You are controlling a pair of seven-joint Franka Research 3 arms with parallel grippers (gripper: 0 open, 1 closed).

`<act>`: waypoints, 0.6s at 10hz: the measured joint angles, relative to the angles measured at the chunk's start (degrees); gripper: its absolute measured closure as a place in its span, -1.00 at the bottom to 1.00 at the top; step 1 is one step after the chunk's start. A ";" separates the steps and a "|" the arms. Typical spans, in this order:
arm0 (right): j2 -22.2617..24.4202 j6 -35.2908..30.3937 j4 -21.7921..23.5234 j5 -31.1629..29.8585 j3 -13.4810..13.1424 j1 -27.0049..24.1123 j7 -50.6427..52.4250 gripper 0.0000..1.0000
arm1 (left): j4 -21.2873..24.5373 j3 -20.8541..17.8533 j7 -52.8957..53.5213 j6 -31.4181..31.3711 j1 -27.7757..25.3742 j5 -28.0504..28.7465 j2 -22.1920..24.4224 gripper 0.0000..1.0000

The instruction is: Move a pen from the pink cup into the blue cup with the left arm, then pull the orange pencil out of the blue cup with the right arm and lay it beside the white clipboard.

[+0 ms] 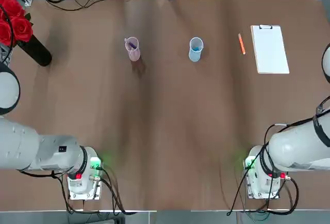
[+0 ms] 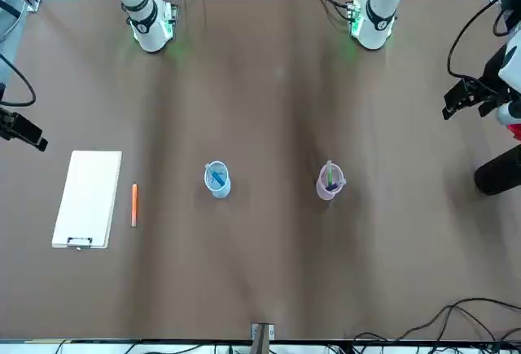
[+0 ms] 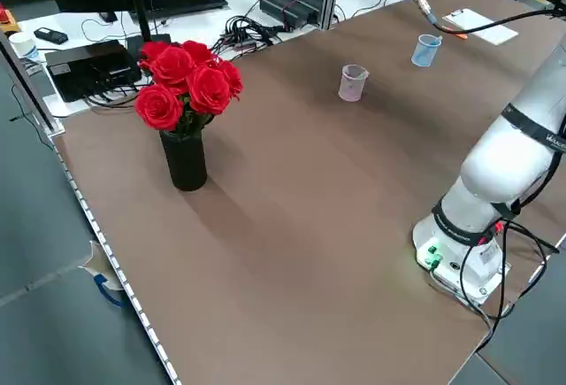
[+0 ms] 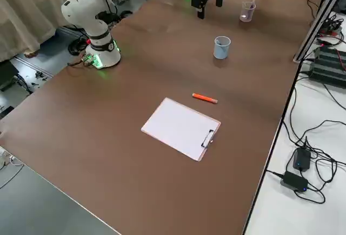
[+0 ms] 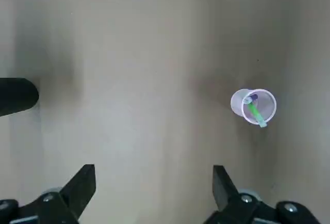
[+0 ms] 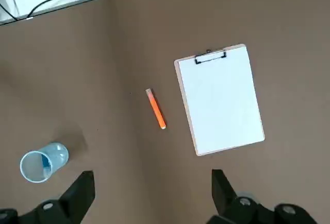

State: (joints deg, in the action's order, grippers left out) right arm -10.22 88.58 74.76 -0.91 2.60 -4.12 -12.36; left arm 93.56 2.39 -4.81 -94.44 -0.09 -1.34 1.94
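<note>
Nearest the right side camera, we see one white clipboard [image 4: 180, 128] flat on the table [image 4: 135, 170], its metal clip [image 4: 207, 138] on the short edge away from the robot. Just beside its long edge, on the robot's left, lies the one orange pencil [image 1: 242, 44], apart from the board. We find its long axis almost parallel to that edge, slightly slanted, running away from the robot, its greyish end pointing toward the clip's side.

Farther left stands the blue cup [image 1: 196, 49], upright, with one blue pen [image 2: 215, 176] leaning inside, touching the rim. Well apart, farther left again, we see the pink cup [image 1: 132, 49], also upright, making two cups. It holds two pens: a green pen [image 5: 256, 113] and a purple pen [image 1: 130, 43], both aslant, the green one's pale end at the rim.

Outward from these, one black vase [image 3: 184, 161] of red roses [image 3: 187, 81] stands by the table's left side. Our left gripper [image 5: 153, 180] hangs above the table's left side, nearer the robot than the vase, its two fingers spread and holding nothing. Our right gripper [image 6: 153, 184] hovers over the right side, past the clipboard, its two fingers likewise wide apart and free.
</note>
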 joint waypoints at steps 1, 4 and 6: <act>0.00 0.00 0.01 -0.07 0.04 0.00 0.72 -1.00 | 0.02 -1.54 0.31 0.05 1.22 -0.10 0.00 -1.00; 0.00 0.02 0.02 -0.16 0.05 -0.04 5.18 -1.00 | 0.06 -2.95 0.19 0.15 2.69 -0.16 -0.01 -1.00; 0.00 -0.02 0.02 -0.17 0.25 -0.05 7.21 -1.00 | 0.06 -2.99 0.05 0.17 3.00 -0.16 -0.01 -1.00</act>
State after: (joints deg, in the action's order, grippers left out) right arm -10.22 88.56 74.78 -1.08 2.85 -4.17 -5.15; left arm 93.62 -0.60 -4.75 -94.27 2.91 -1.50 1.93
